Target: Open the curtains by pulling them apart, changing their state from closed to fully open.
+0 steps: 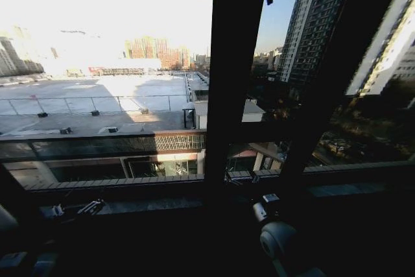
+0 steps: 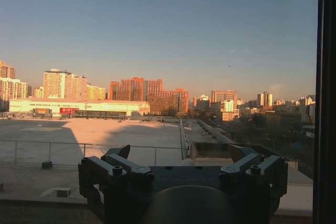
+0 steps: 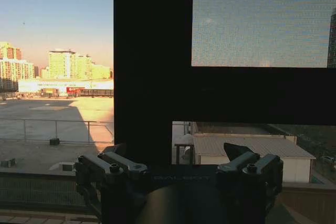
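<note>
The window [image 1: 130, 63] lay bare from side to side, with rooftops and towers plain through it. No fabric crossed the glass, so the curtains were judged to be already drawn off past the edges of the views. Exactly where they hung could not be told.

The left gripper [image 2: 180, 153] was held up facing open glass, its fingers [image 2: 122, 151] spread wide with nothing between them. The right gripper [image 3: 177, 150] faced an upright bar [image 3: 152, 66] of the frame where it met a cross bar [image 3: 252, 95]. Its fingers [image 3: 235, 150] were equally wide and empty. A mesh screen [image 3: 262, 19] covered the pane above that cross bar.

As cloth, curtains would probably be light and soft. They would bunch and slide in a grip rather than resist it, and drag only at the rail. A hold would best be taken on a gathered fold near a panel's inner edge, at easy arm height, pinched firmly enough that thin fabric would not slip out.

By count there were two grippers with two fingers each, at least two upright bars, one cross bar and one mesh screen. The curtains themselves could not be counted.
</note>
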